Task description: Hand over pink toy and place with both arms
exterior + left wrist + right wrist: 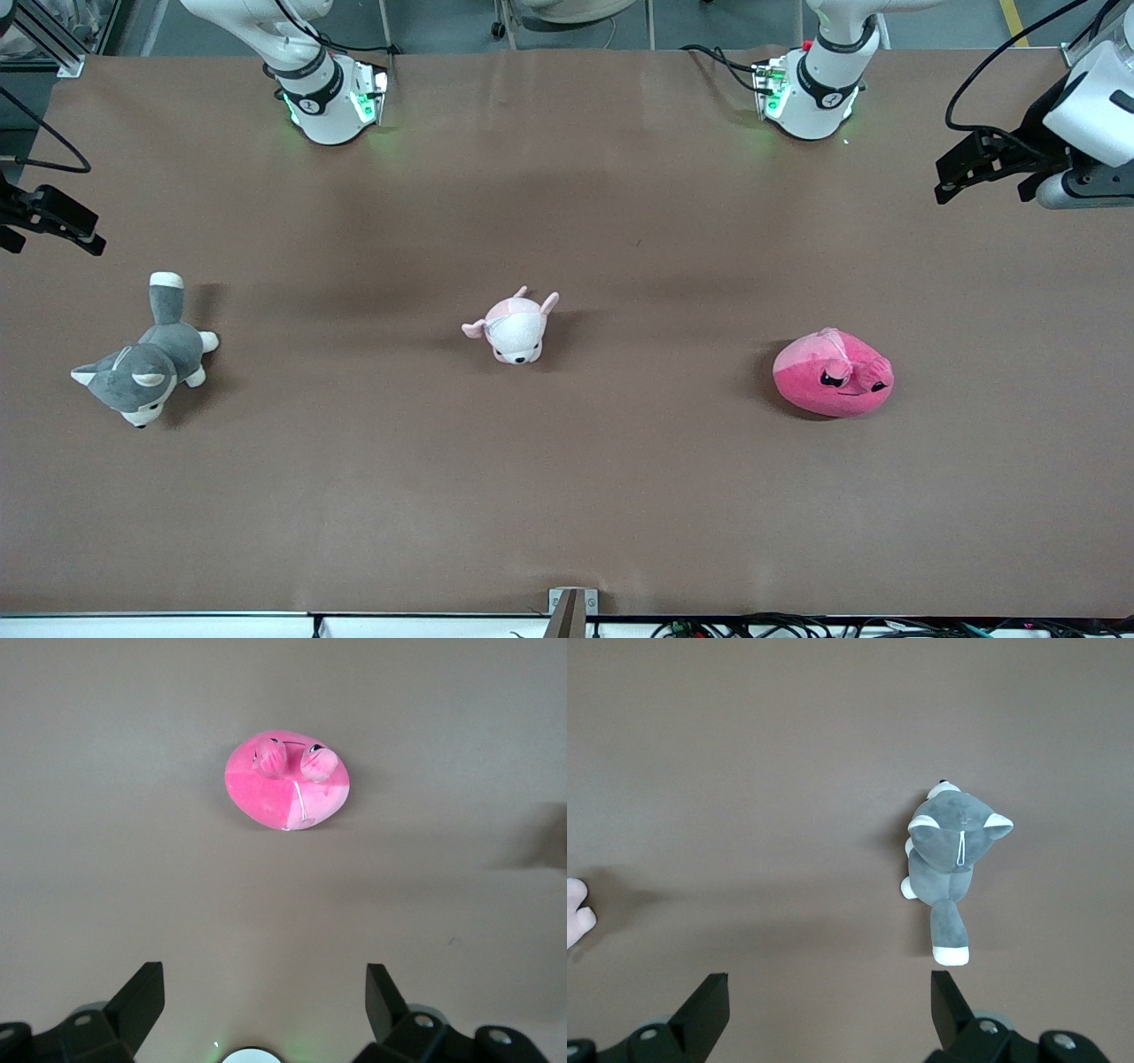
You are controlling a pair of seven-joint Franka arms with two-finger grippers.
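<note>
The round hot-pink plush toy (pixel 833 373) sits untouched near my left arm's table end. Both grippers, left (pixel 264 992) and right (pixel 829 997), hang high, fingers spread, holding nothing. Nothing's started; next I lower left onto it.

A grey-and-white plush dog (pixel 146 359) (on its side) and a pale pink-and-white plush (pixel 514 326) lie well apart.

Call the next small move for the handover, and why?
Probably lower the left gripper toward the pink toy. The toy lies untouched on the table toward the left arm's end; that gripper is raised with open jaws. The right gripper, also open, waits above the grey dog.
</note>
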